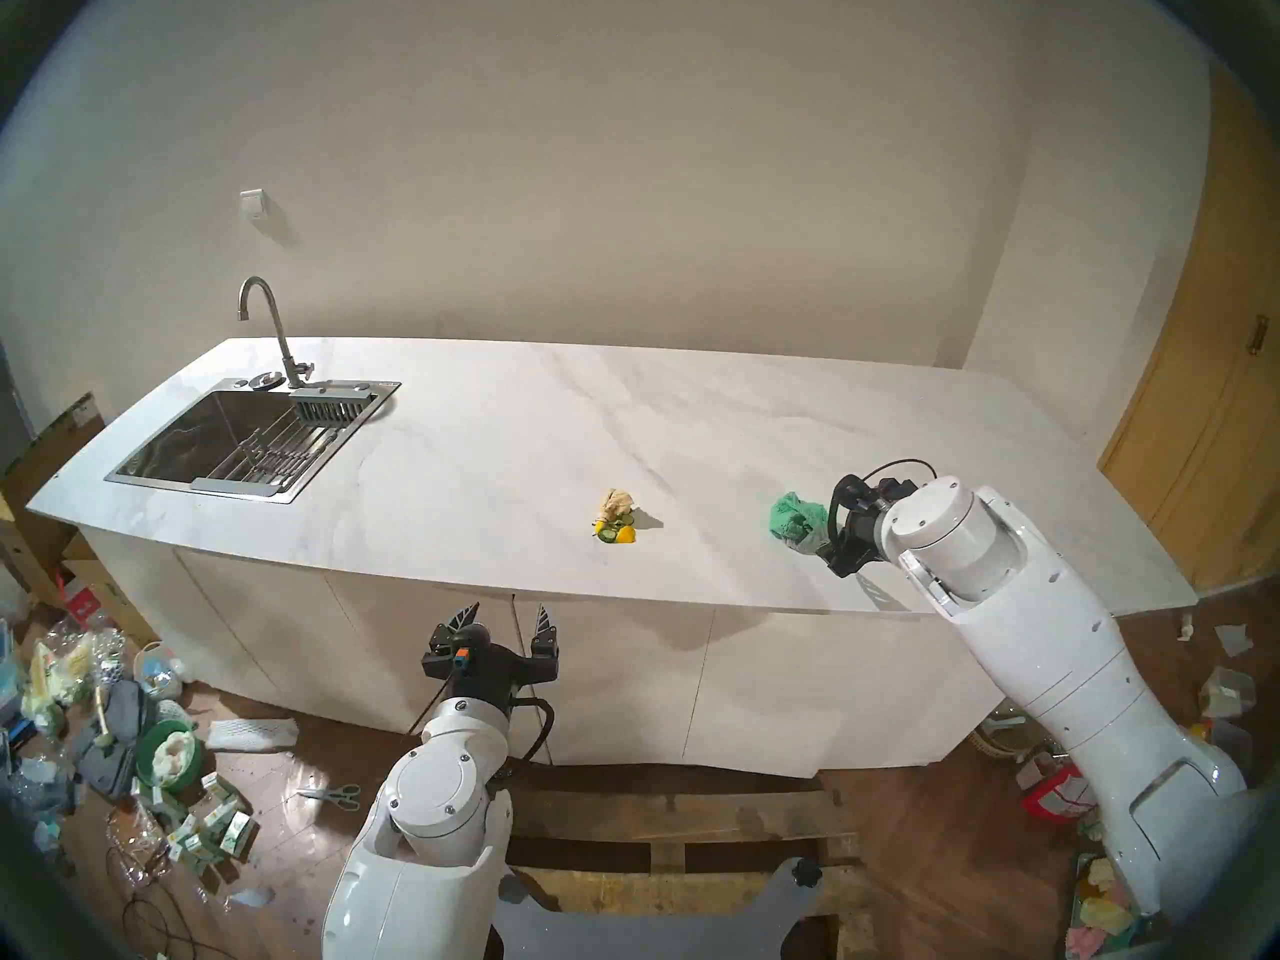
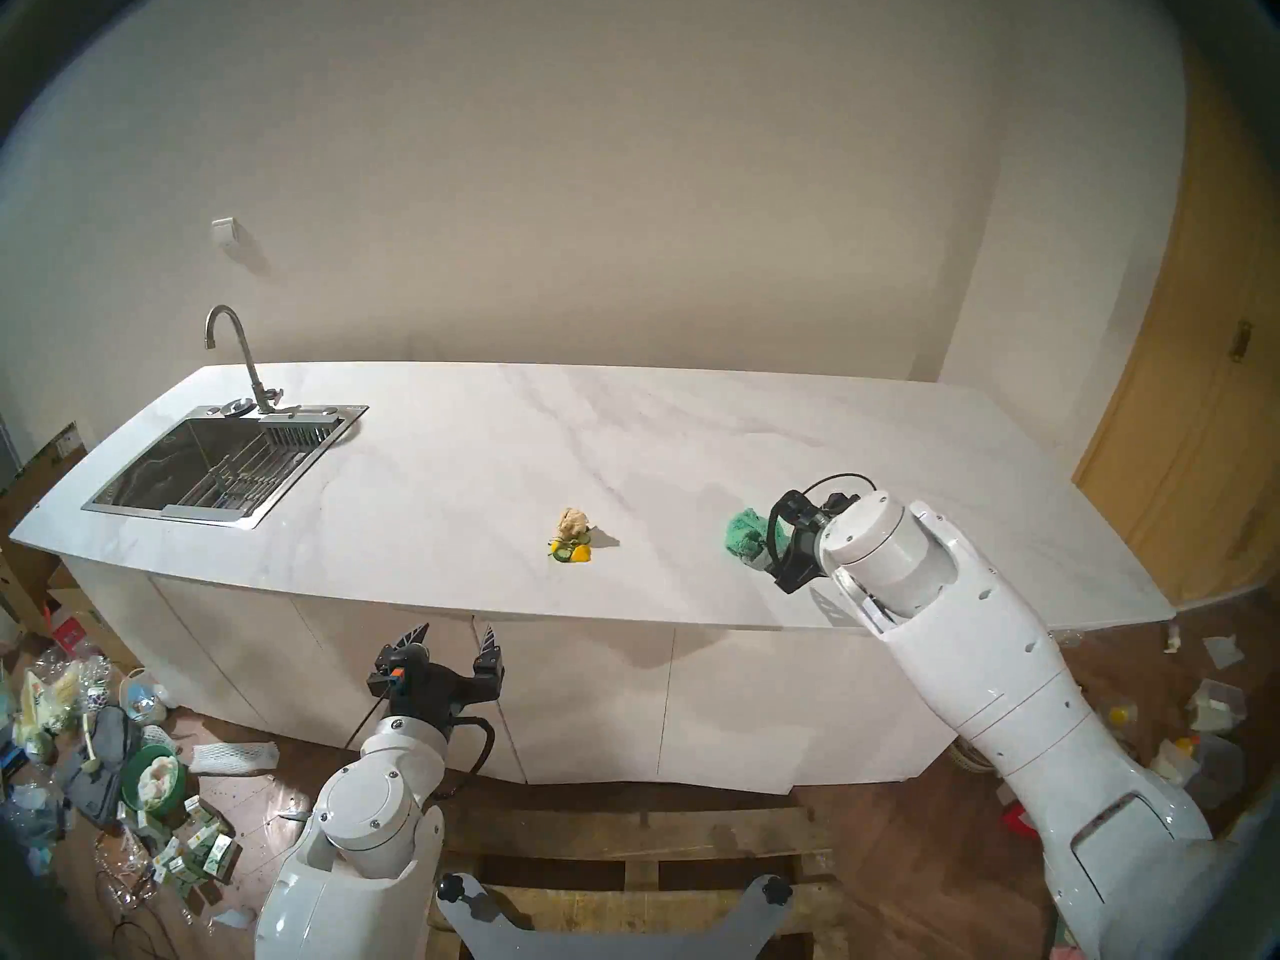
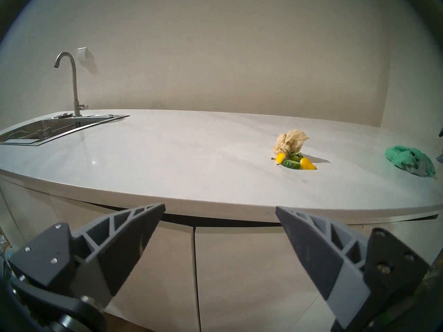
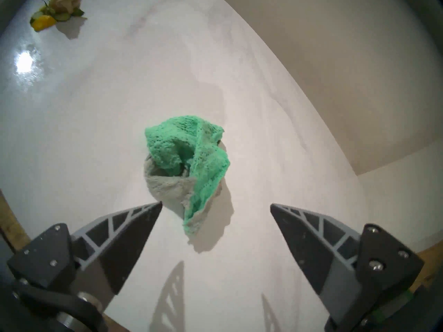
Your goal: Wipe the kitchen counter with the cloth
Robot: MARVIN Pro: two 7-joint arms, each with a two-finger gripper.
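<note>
The cloth (image 4: 189,166) is being seen as a small crumpled heap of teal-green fuzzy terry, folded over itself, with a grey patch (image 4: 165,187) showing along its near edge and a thin tail trailing toward the camera in the right wrist view. It is lying on the kitchen counter (image 1: 485,467), toward the right end of the white, grey-veined slab, well apart from the sink (image 1: 242,446) and the faucet (image 1: 267,328) at the left end. The right gripper (image 4: 215,209) is being held just to the right of the cloth with its jaws spread wide, nothing being gripped. The left gripper (image 3: 220,210) is being held in front of the cabinet fronts (image 3: 239,264), jaws likewise apart and empty. A tan paper wad (image 1: 618,503) with yellow and green scraps (image 1: 616,532) is lying mid-counter.
</note>
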